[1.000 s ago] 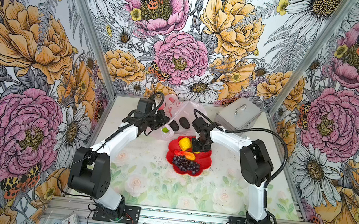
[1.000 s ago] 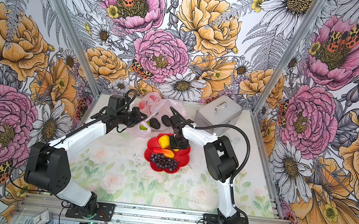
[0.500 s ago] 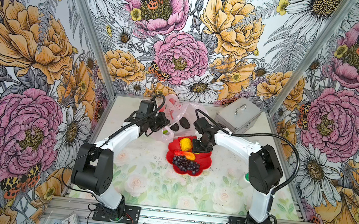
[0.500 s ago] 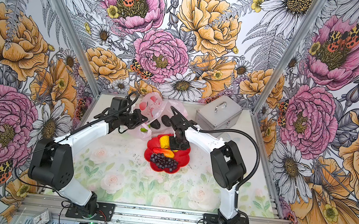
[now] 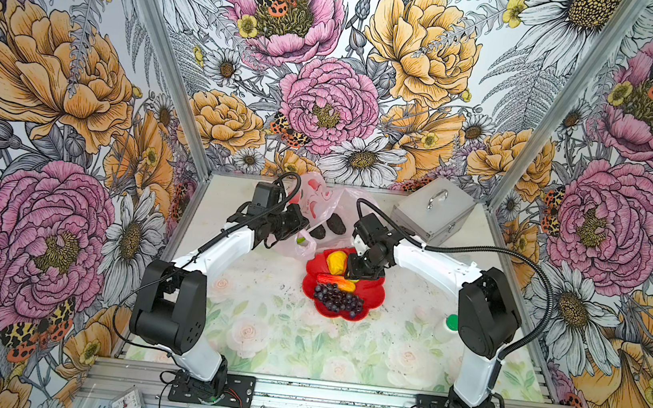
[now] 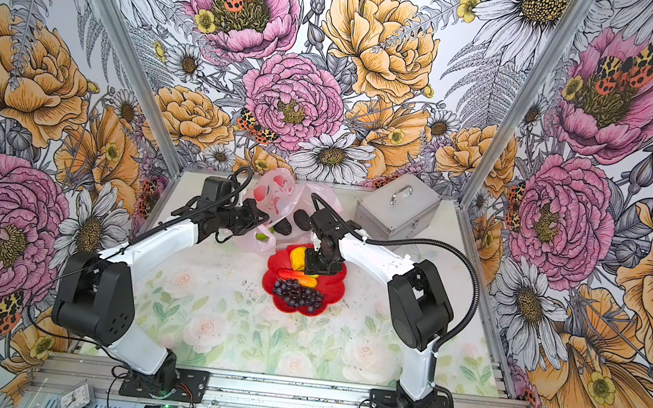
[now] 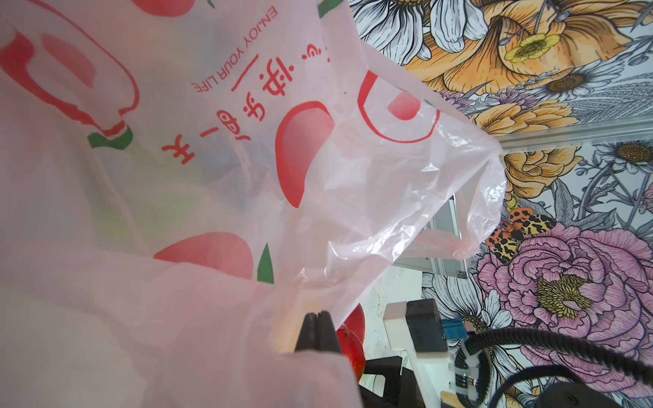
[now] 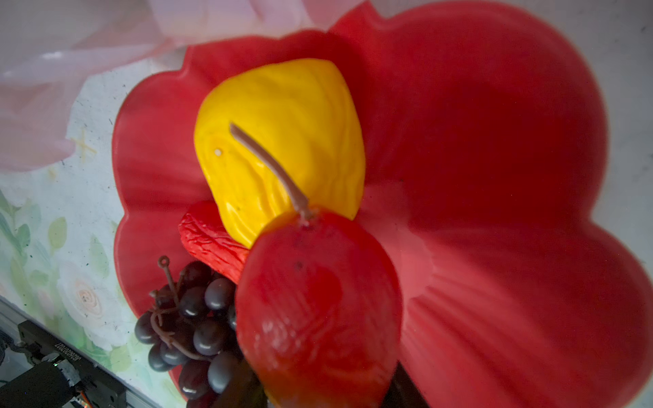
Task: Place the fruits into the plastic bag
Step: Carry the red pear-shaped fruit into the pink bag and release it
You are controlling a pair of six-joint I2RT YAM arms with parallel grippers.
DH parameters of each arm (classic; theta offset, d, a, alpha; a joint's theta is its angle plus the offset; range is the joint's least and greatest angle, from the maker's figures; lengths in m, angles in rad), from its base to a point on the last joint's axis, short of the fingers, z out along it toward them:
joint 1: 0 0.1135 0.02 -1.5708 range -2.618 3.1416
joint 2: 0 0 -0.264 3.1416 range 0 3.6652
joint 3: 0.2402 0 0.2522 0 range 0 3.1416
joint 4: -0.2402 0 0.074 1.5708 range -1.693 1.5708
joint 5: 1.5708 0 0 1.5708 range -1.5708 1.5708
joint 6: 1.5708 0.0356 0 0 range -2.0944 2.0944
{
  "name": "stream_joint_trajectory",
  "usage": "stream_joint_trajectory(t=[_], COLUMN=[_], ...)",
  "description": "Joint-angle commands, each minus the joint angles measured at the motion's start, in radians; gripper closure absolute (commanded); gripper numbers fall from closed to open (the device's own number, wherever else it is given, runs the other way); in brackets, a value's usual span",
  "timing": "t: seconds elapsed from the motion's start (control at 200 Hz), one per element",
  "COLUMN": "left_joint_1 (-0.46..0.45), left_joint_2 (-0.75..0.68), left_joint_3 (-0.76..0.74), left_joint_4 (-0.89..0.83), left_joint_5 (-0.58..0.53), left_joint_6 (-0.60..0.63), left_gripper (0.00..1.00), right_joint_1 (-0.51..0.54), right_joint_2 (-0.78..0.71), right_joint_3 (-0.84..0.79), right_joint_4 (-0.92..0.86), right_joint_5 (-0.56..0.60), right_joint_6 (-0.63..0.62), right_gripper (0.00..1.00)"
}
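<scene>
Right, left claw [image 7: 318, 319] clenched on plastic bag [image 7: 247, 169] film, holding it up near back edge of desk. My right claw [image 8: 323, 392] grasping red-orange fruit [image 8: 318, 300] at red plate [image 8: 512, 159], mid-desk; lifted clear or not, can't tell. Yellow fruit [image 8: 282, 141], grape bunch [image 8: 198, 318] on plate beside it. Dark avocados [image 5: 335, 225] at bag mouth; green fruit [image 5: 301, 240] showing through bag.

Pink bag [image 5: 317, 195] crumpled at back w/ green ball [image 5: 301, 240] inside, 2 avocados [image 5: 335, 225] at mouth. Yellow fruit [image 5: 336, 261] & grapes [image 5: 338, 298] on plate [image 5: 372, 298]; red fruit [image 8: 318, 311] btwn them.
</scene>
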Motion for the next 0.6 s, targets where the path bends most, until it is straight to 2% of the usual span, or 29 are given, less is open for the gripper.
stream_joint_trajectory(t=[0.0, 0.325, 0.595], left_joint_1=[0.001, 0.018, 0.012], left_joint_2=[-0.008, -0.013, -0.067], left_joint_3=[0.004, 0.039, 0.028], left_joint_4=[0.033, 0.016, 0.008], left_joint_5=[0.012, 0.028, 0.019], left_joint_6=[0.003, 0.022, 0.031], left_gripper=[1.0, 1.0, 1.0], right_joint_1=[0.008, -0.007, -0.043], right_joint_2=[-0.06, -0.079, -0.034], right_joint_3=[-0.001, 0.017, 0.156], right_joint_4=[0.024, 0.056, 0.059], right_joint_5=[-0.035, -0.125, -0.203], right_joint_6=[-0.01, 0.002, 0.032], right_gripper=[0.67, 0.67, 0.68])
